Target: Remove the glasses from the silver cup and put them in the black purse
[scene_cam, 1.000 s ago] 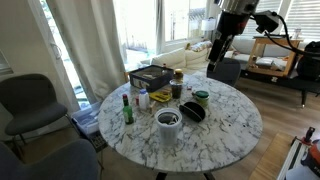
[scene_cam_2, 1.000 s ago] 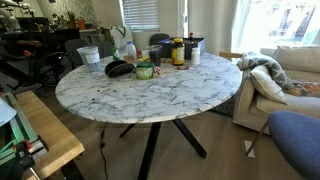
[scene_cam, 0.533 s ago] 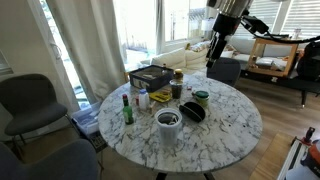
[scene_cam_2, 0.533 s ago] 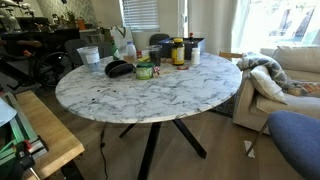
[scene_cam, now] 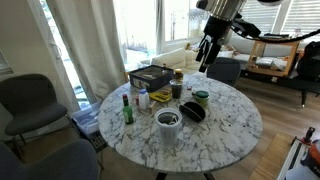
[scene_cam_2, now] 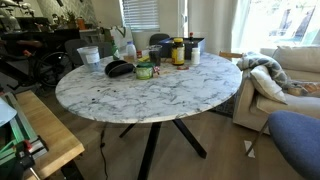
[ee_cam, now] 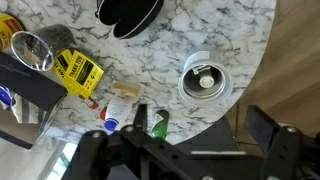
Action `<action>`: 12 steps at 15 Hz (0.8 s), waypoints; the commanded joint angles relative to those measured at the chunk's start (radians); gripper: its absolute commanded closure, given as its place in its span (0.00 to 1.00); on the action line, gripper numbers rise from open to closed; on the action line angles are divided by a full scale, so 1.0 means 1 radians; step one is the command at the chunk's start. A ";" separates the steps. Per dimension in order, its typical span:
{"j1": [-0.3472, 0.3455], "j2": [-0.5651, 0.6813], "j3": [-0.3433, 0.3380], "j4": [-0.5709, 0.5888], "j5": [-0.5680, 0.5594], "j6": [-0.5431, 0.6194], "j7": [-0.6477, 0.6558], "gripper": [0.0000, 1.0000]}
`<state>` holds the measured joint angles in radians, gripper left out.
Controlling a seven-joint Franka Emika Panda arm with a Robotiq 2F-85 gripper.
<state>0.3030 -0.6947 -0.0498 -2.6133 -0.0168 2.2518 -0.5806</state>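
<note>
1. End effector [scene_cam: 204, 58] was observed raised high above the bench [scene_cam: 225, 135], well apart from every object on it.
2. Its fingers [ee_cam: 92, 142] were seen set wide apart in the wrist view. Nothing was gripped between them, and the marble top, the objects on it and some of the floor showed below.
3. The silver cup [scene_cam: 168, 128] was found upright on the bench. In the wrist view it was seen from above as a pale ring around a dark interior.
4. The glasses were recorded inside the silver cup. Finer detail could not be made out at that size.
5. The black purse [scene_cam: 192, 112] was noted lying low on the bench just beside the silver cup. It lay between the cup and a green-lidded jar [scene_cam: 201, 98]. Whether the purse touched either of them could not be determined.
6. A green bottle [scene_cam: 127, 108] was logged upright, apart from the silver cup on the side away from the purse.
7. A dark rectangular box [scene_cam: 150, 76] was noted near the far edge of the bench, and a yellow box [ee_cam: 77, 72] was seen lying flat just beside it in the wrist view.
8. In both exterior views the silver cup, black purse and green-lidded jar were seen grouped close together on the marble.
</note>
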 commanded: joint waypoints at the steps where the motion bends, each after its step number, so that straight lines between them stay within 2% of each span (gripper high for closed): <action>1: 0.028 0.078 -0.012 0.058 0.004 -0.076 -0.073 0.00; 4: 0.073 0.216 -0.046 0.113 0.053 -0.034 -0.231 0.00; 7: 0.073 0.387 -0.040 0.229 0.085 -0.058 -0.382 0.00; 8: 0.076 0.444 -0.019 0.272 0.109 -0.064 -0.424 0.00; 12: 0.074 0.626 0.137 0.413 0.128 -0.133 -0.440 0.00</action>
<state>0.3784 -0.2102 -0.0050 -2.3250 0.0997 2.1993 -0.9976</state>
